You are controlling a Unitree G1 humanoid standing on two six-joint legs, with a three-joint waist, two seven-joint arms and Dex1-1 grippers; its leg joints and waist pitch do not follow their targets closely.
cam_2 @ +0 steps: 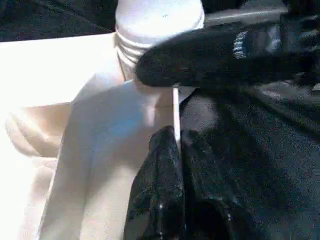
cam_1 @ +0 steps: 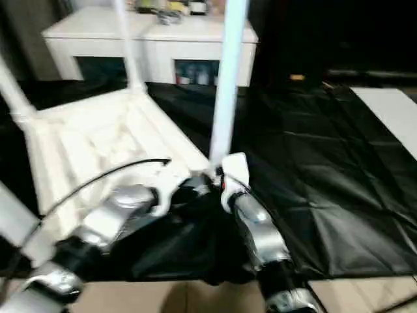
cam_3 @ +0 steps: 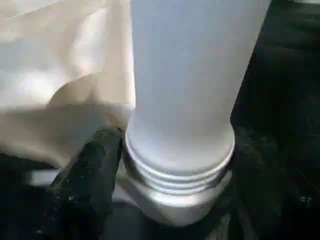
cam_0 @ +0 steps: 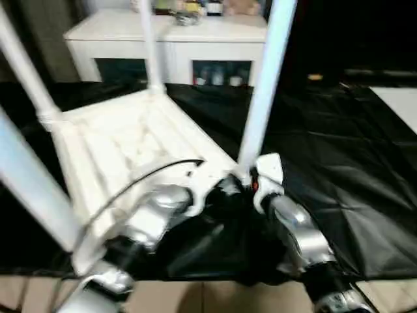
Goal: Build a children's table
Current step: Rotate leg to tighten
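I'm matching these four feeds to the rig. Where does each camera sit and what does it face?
Left eye: on the head, looking down at the upturned tabletop; both silver forearms show.
Right eye: beside it, same scene.
Left wrist: along the shut left end effector toward the near leg.
Right wrist: close on that leg's threaded base, a finger on each side of it.
Shared: that leg.

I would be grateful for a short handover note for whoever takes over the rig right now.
Left pincer: shut, at the tabletop edge by the near right corner.
Right pincer: its fingers straddle the base of the near right leg; grip not certain.
Tabletop lies upside down on the black sheet.
Done: four legs stand in the corner sockets.
Left: the near right leg's thread still shows above its socket, so probably screw it down, then turn the table upright.
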